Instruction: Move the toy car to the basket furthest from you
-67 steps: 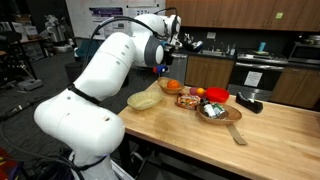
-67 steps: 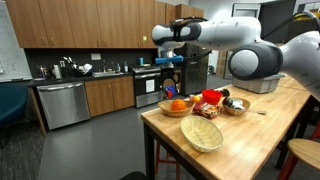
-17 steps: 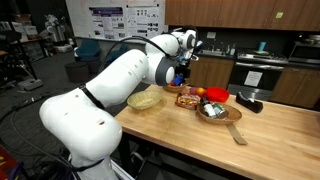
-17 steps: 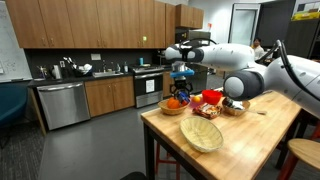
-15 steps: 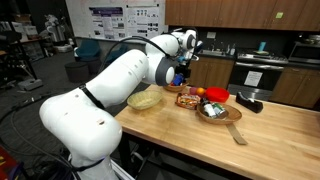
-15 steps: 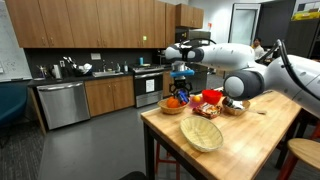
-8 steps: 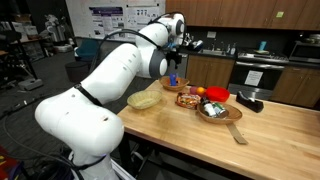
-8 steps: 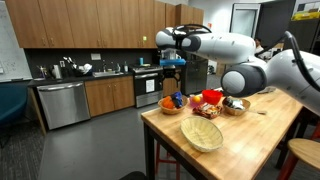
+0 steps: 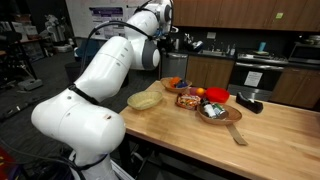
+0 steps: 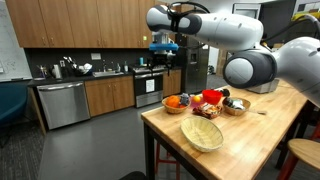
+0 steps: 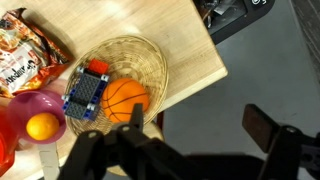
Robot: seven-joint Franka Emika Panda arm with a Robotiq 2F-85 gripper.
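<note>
In the wrist view the toy car (image 11: 87, 93), blue with a red end, lies in a round wicker basket (image 11: 150, 60) beside an orange ball (image 11: 126, 100). My gripper (image 11: 200, 122) hangs high above the table's corner, open, with nothing between its fingers. In both exterior views the gripper (image 9: 167, 39) (image 10: 163, 46) is well above that basket (image 9: 175, 87) (image 10: 176, 105), which stands at the table's end. A second, empty wicker basket (image 9: 145, 100) (image 10: 202, 134) sits apart from it along the table edge.
A red bowl (image 9: 217, 96), a bowl with dark contents (image 9: 211, 112) and a wooden spoon (image 9: 236, 133) lie on the wooden table (image 9: 270, 140). A snack packet (image 11: 22, 60) and a pink bowl (image 11: 30, 105) holding a yellow fruit sit beside the basket. Floor lies beyond the table corner.
The gripper has risen from just over the basket to high above it, now open. The toy car has gone into the basket beside the orange ball.
</note>
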